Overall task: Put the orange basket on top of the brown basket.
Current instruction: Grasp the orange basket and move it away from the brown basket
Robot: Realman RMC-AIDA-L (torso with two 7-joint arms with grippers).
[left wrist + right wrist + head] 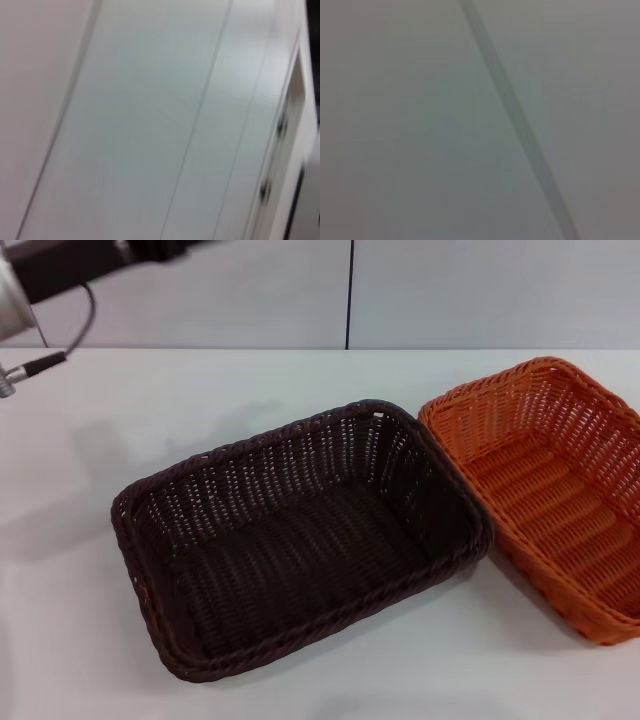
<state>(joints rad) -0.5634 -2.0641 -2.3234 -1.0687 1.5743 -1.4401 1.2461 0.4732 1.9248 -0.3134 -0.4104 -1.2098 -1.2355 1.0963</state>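
Note:
The brown basket sits on the white table in the middle of the head view, empty and upright. The orange basket sits on the table to its right, empty, its near corner touching the brown basket's right end; its right side runs out of the picture. Part of my left arm shows raised at the top left corner, far from both baskets; its gripper is out of view. My right arm and gripper are out of view. Both wrist views show pale wall panels, the left one also a panel edge with dark fittings at the right.
The white table stretches to the left and behind the baskets. A pale wall with a dark vertical seam stands behind the table's far edge.

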